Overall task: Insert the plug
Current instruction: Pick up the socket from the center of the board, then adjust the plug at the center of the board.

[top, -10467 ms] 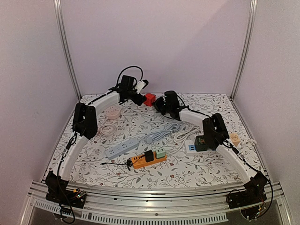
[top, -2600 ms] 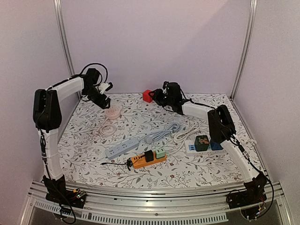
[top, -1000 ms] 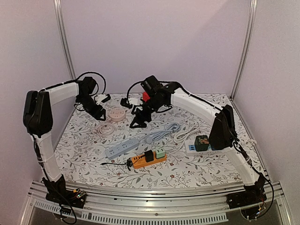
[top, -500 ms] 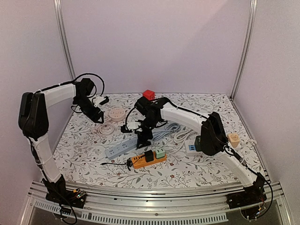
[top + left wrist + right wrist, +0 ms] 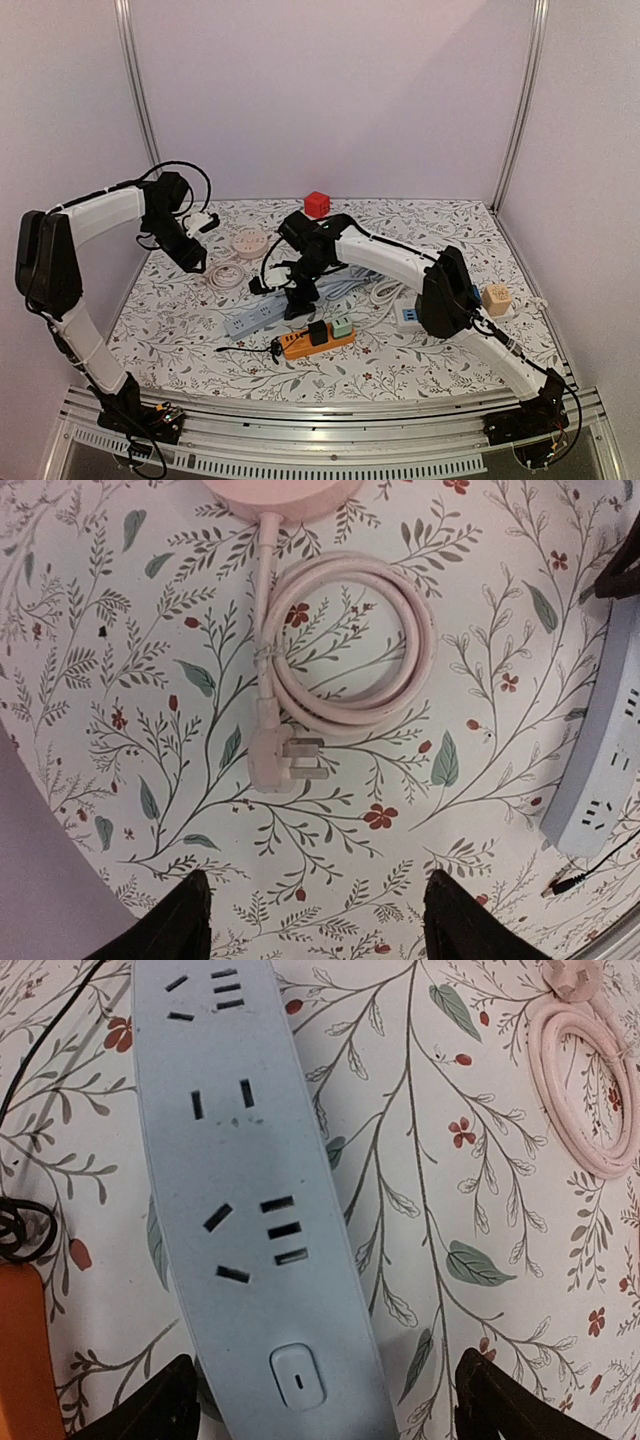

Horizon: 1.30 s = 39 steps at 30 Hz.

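Note:
A pink plug [image 5: 285, 765] lies flat on the flowered table at the end of its coiled pink cord [image 5: 345, 640], prongs pointing right. My left gripper [image 5: 318, 925] hangs open and empty just short of it; from above it [image 5: 194, 263] sits left of the coil [image 5: 225, 277]. A light blue power strip [image 5: 250, 1210] lies under my right gripper [image 5: 340, 1405], which stands open over the strip's switch end, holding nothing. From above that gripper [image 5: 285, 297] hovers at the right end of the strip [image 5: 258, 318]. The strip's edge [image 5: 605, 770] shows in the left wrist view.
A round pink socket hub [image 5: 245, 243] sits behind the coil. An orange strip [image 5: 318, 340] with black and green adapters lies in front of the blue one, with thin black wire [image 5: 15, 1225] beside it. Grey and white cords [image 5: 360, 280], a white strip [image 5: 410, 315], a beige cube [image 5: 495, 297] and a red cube [image 5: 318, 203] lie around.
My right arm has swung from the back of the table forward and down over the blue strip. My left arm has swung far left and forward, over the pink plug.

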Available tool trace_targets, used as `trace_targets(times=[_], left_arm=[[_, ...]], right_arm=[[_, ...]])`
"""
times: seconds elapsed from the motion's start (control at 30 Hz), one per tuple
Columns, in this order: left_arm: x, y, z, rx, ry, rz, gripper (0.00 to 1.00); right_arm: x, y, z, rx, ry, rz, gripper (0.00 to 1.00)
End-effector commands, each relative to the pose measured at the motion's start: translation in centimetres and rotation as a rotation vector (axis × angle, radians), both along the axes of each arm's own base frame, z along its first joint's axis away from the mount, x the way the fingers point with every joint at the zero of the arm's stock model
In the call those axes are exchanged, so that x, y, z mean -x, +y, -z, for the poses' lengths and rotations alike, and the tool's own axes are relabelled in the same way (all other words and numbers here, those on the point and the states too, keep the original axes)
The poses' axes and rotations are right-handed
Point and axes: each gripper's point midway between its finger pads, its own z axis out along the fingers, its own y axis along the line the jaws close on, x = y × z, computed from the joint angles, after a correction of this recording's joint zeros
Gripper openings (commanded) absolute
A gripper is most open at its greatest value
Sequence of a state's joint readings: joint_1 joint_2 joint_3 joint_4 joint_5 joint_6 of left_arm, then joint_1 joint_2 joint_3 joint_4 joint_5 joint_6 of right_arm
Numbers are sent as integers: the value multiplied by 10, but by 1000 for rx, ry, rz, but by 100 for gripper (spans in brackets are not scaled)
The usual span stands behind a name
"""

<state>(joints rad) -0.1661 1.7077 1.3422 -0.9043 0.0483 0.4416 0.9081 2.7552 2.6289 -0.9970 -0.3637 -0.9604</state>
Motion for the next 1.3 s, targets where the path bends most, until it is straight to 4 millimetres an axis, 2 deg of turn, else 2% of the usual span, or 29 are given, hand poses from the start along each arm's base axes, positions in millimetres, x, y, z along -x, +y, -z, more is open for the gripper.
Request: trace_targets(times=[0.0, 0.1, 0.2, 0.23, 0.33, 0.47, 0.53, 0.57, 0.67, 0.77, 0.83, 0.9, 1.03, 1.13, 1.17, 1.27], left_arm=[[11, 27, -9, -75, -7, -50, 72], [20, 38, -14, -92, 1, -93, 72], [29, 42, -23, -89, -18, -109, 72], [32, 44, -27, -89, -22, -114, 72], [43, 51, -38, -99, -29, -142, 72], [64, 67, -53, -98, -66, -194, 73], [73, 73, -60, -92, -97, -212, 75], [76, 75, -63, -92, -115, -218, 75], [75, 75, -72, -78, -164, -219, 76], [69, 71, -77, -46, -184, -225, 76], [66, 68, -79, -25, -200, -230, 76], [65, 65, -81, -5, -205, -231, 76], [48, 50, -88, 65, -236, -188, 76], [16, 44, -91, 93, -254, -192, 75], [4, 43, -92, 100, -261, -202, 75], [-34, 35, -88, 139, -253, -220, 74]], right_arm=[[16, 6, 23, 31, -30, -105, 79], [18, 4, 24, 37, -26, -113, 55], [19, 3, 24, 42, -24, -109, 36], [20, 1, 28, 48, -17, -105, 31], [20, -1, 22, 34, -1, -89, 23], [4, 3, -12, -68, 34, -9, 9], [-16, 2, -31, -133, 63, 89, 0], [-26, 0, -39, -165, 80, 141, 0], [-66, -5, -88, -321, 89, 319, 0], [-111, -29, -135, -448, 62, 516, 0], [-150, -54, -151, -504, 66, 707, 0], [-190, -86, -154, -536, 67, 880, 0], [-245, -137, -152, -599, 72, 1212, 0], [-278, -167, -147, -680, 115, 1401, 0], [-289, -173, -139, -704, 140, 1442, 0], [-314, -182, -133, -839, 256, 1544, 0]])
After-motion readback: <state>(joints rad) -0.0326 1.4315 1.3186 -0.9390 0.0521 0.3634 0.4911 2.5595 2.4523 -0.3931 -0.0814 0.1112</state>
